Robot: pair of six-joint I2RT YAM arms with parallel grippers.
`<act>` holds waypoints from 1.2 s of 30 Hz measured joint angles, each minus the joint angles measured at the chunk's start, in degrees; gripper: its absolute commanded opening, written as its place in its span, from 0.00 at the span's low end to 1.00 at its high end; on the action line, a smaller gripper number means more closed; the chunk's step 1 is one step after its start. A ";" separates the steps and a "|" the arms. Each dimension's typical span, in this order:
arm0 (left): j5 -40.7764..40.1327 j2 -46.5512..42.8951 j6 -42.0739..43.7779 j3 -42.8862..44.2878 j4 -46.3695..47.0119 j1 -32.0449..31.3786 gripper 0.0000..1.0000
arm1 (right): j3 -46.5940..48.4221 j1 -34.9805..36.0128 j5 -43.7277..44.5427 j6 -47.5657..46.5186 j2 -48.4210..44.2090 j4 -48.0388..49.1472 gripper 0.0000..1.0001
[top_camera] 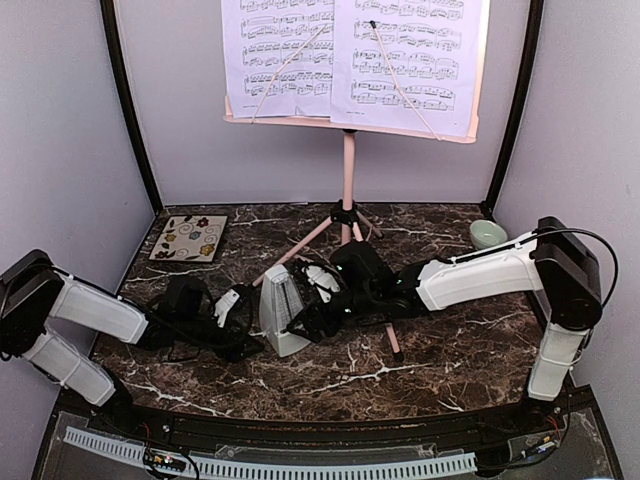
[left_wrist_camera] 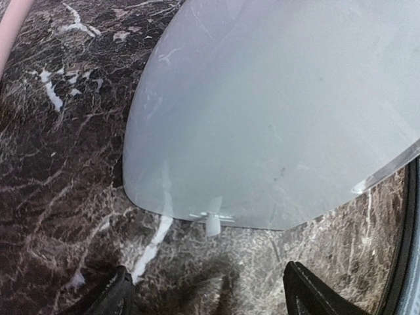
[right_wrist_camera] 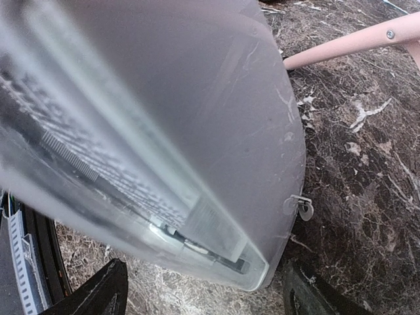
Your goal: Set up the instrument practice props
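The pink music stand [top_camera: 348, 170] stands upright at the back of the marble table, and the sheet-music pages [top_camera: 350, 50] rest on its plate. In front of it the light-grey pyramid metronome [top_camera: 283, 310] stands upright. My left gripper [top_camera: 245, 322] is open just left of it. In the left wrist view the metronome's [left_wrist_camera: 275, 111] grey side fills the frame beyond my left gripper [left_wrist_camera: 210, 298]. My right gripper [top_camera: 312, 305] is open just right of it. Its clear cover [right_wrist_camera: 164, 131] lies close ahead of the right gripper [right_wrist_camera: 203, 295], which holds nothing.
A floral tile [top_camera: 188, 238] lies at the back left and a pale-green bowl [top_camera: 487, 234] at the back right. The stand's pink legs [right_wrist_camera: 354, 42] spread over the table behind the metronome, one running under my right arm. Grey walls close in three sides.
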 measured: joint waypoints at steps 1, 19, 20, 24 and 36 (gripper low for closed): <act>-0.46 0.81 1.03 0.48 0.31 0.00 0.81 | 0.00 0.00 0.00 -0.02 0.00 0.00 0.81; -1.81 8.92 14.43 10.29 -4.00 0.13 0.80 | 2.19 -0.09 0.31 -1.60 0.48 -1.81 0.80; -1.73 8.92 14.99 10.36 -4.00 0.20 0.80 | 2.19 -0.13 0.24 -1.64 0.48 -1.79 0.80; -0.44 9.55 18.67 11.54 -4.52 0.57 0.78 | 2.19 -0.52 -0.26 -2.12 0.48 -1.33 0.79; 2.47 13.51 25.38 15.17 -5.14 1.81 0.76 | 2.19 -1.81 -1.36 -2.89 0.35 -2.38 0.72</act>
